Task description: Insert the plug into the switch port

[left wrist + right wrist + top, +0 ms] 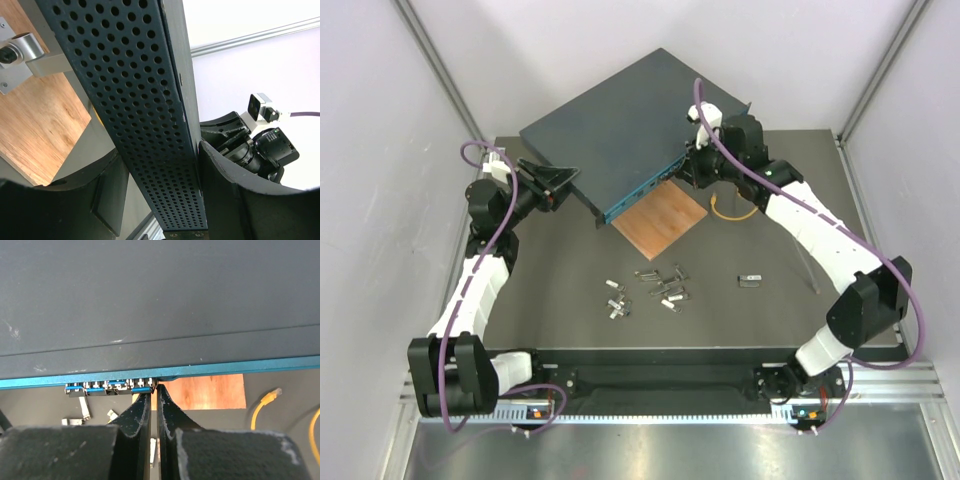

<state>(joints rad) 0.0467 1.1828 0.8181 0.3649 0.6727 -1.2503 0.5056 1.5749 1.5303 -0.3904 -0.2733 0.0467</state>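
The switch (610, 130), a flat dark blue-grey box with a teal front face (640, 192), sits at the back of the table, its front edge raised over a brown board. My left gripper (563, 188) holds its left perforated side (145, 100), one finger (235, 200) on each face. My right gripper (692, 165) is shut, with its tips (154, 390) at the right end of the port row. Several blue-latched plugs (100, 388) sit in the ports under the teal edge (250, 365). A thin pale sliver shows in the finger gap; I cannot tell what it is.
The thin brown board (660, 220) lies under the switch's front edge. Several loose metal plugs (655, 285) lie mid-table, with a small dark part (749, 280) to their right. A yellow cable (730, 212) curls beside the board. A silver bracket (25, 50) shows in the left wrist view.
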